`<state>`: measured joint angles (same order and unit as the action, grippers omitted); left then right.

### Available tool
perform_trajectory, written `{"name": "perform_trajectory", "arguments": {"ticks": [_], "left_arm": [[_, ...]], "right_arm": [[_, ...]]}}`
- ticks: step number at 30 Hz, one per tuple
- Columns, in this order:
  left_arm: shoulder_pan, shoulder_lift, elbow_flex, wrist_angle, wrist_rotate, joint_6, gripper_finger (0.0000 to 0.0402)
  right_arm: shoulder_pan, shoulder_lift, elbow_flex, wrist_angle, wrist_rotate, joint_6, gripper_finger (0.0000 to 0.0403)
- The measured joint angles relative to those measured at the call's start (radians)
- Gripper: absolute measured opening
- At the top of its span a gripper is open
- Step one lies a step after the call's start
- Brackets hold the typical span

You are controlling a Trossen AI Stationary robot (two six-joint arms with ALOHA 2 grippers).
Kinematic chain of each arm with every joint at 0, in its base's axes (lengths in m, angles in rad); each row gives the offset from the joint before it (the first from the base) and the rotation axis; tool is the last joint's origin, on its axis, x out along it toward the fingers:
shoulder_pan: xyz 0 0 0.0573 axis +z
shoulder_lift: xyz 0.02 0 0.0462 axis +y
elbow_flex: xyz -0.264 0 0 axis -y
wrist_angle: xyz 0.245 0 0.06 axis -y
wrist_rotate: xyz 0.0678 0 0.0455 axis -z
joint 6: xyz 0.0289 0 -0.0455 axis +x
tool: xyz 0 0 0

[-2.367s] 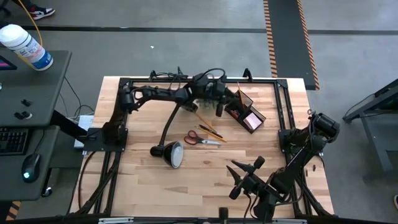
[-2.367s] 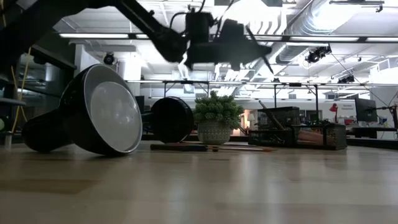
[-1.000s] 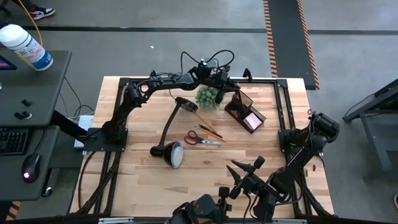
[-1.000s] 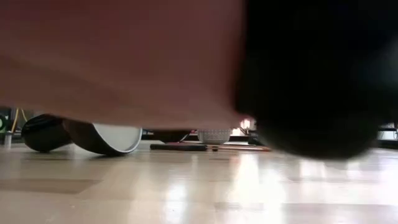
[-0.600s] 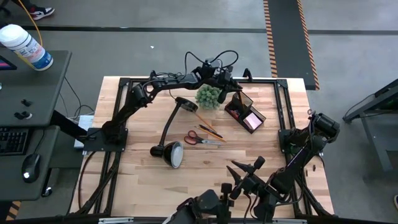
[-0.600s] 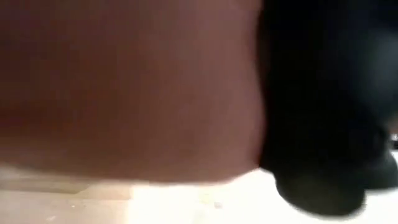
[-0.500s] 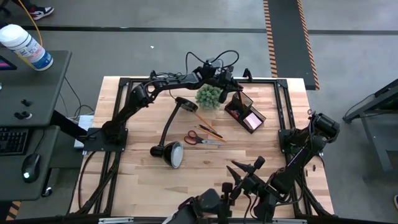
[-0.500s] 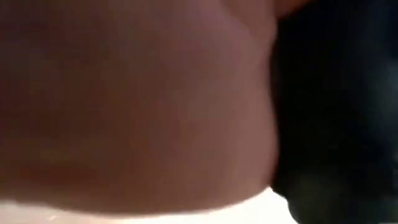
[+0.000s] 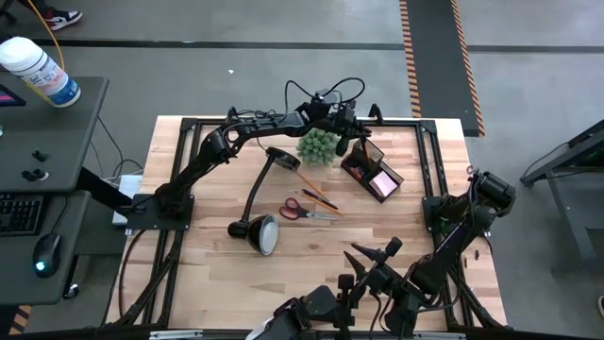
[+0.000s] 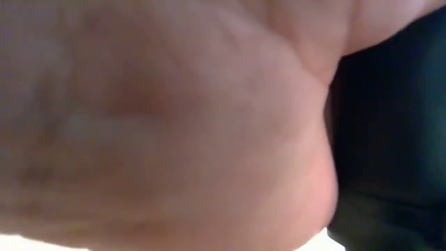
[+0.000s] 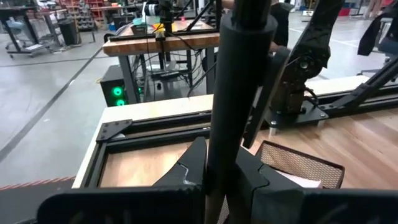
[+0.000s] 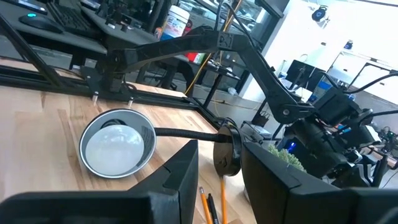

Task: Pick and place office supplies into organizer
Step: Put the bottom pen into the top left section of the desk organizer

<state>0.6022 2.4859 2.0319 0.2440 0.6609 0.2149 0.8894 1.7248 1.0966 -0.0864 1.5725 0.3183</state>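
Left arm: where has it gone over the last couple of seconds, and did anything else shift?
The left gripper swung from the table's far middle toward the organizer, uncovering the plant. A person's hand now blocks the low view. The scissors, lamp and right gripper stayed put.

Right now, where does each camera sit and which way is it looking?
High: above the table, looking straight down; both arms show.
Low: table height, blocked by a person's hand.
Left wrist: behind the left pincer gripping a dark pen, facing the organizer.
Right wrist: behind the open right pincer, facing the lamp.
High and right wrist share the lamp.
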Motion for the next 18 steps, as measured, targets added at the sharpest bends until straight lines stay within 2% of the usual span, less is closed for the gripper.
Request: {"name": "perform_trajectory", "arguments": {"ticks": [10,18], "left_arm": [[0.000,0.000,0.000,-0.001,-0.017,-0.044,0.0020],[0.000,0.000,0.000,-0.008,-0.018,-0.045,0.0076]], "right_arm": [[-0.012,0.000,0.000,-0.002,-0.001,-0.002,0.0112],[-0.012,0.000,0.000,-0.002,-0.001,-0.004,0.0112]]}}
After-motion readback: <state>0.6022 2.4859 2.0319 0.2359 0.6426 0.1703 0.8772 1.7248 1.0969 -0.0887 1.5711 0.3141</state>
